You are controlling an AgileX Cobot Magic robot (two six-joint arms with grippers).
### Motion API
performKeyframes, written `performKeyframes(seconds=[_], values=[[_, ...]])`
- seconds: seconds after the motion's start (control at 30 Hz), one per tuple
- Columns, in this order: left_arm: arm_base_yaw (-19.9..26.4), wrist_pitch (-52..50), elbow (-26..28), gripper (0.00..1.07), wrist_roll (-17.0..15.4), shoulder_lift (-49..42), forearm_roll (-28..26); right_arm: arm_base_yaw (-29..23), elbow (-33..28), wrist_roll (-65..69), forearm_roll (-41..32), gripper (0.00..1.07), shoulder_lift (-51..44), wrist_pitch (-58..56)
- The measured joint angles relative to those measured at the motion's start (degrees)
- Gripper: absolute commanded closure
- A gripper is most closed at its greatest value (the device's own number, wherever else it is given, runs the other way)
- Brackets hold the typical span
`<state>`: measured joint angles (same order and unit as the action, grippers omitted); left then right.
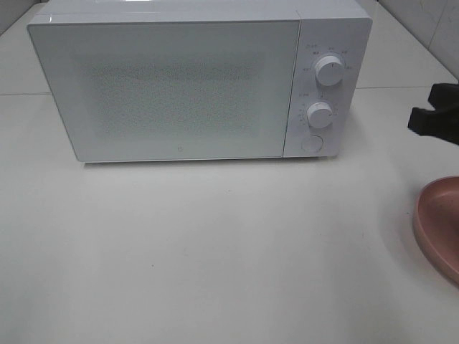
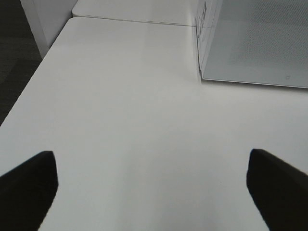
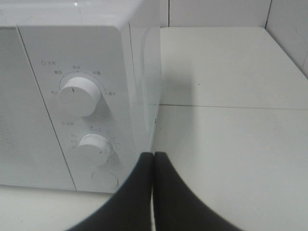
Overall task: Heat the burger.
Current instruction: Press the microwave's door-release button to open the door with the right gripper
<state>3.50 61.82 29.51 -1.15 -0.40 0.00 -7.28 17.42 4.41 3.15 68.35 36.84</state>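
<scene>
The burger is out of view. A white microwave (image 1: 165, 86) stands at the back of the table with its door closed; it also shows as the microwave (image 2: 260, 43) in the left wrist view and the microwave (image 3: 72, 96) in the right wrist view. On its panel are an upper knob (image 1: 329, 70), a lower knob (image 1: 320, 115) and a round button (image 1: 311, 143). My right gripper (image 1: 419, 120) hovers to the right of the panel; the right gripper (image 3: 153, 159) is shut on nothing, well away from the button (image 3: 105, 179). Over bare table left of the microwave, my left gripper (image 2: 151, 192) is open.
A pink plate (image 1: 439, 222) lies at the right edge of the table (image 1: 215, 251), below my right gripper; nothing shows on its visible part. A tiled wall rises at the back right. The table's left edge drops off beside the left gripper.
</scene>
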Motion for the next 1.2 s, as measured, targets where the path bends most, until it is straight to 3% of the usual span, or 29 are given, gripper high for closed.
performKeyframes(seconds=[0.27, 0.5, 0.67, 0.9, 1.2], values=[[0.00, 0.00, 0.00, 0.07, 0.00, 0.00, 0.00, -4.30, -4.30, 3.38, 0.00, 1.07, 10.54, 15.93], [0.00, 0.00, 0.00, 0.07, 0.00, 0.00, 0.00, -7.16, -4.53, 8.71, 0.00, 1.07, 16.50, 18.16], [0.00, 0.00, 0.00, 0.07, 0.00, 0.00, 0.00, -9.05, -4.47, 25.95, 0.23, 1.07, 20.74, 19.37], [0.00, 0.00, 0.00, 0.07, 0.00, 0.00, 0.00, -9.05, -3.61, 51.22, 6.25, 1.07, 29.62, 26.53], [0.00, 0.00, 0.00, 0.07, 0.00, 0.00, 0.00, -10.49, 3.15, 64.52, 1.15, 1.07, 35.75, 24.98]])
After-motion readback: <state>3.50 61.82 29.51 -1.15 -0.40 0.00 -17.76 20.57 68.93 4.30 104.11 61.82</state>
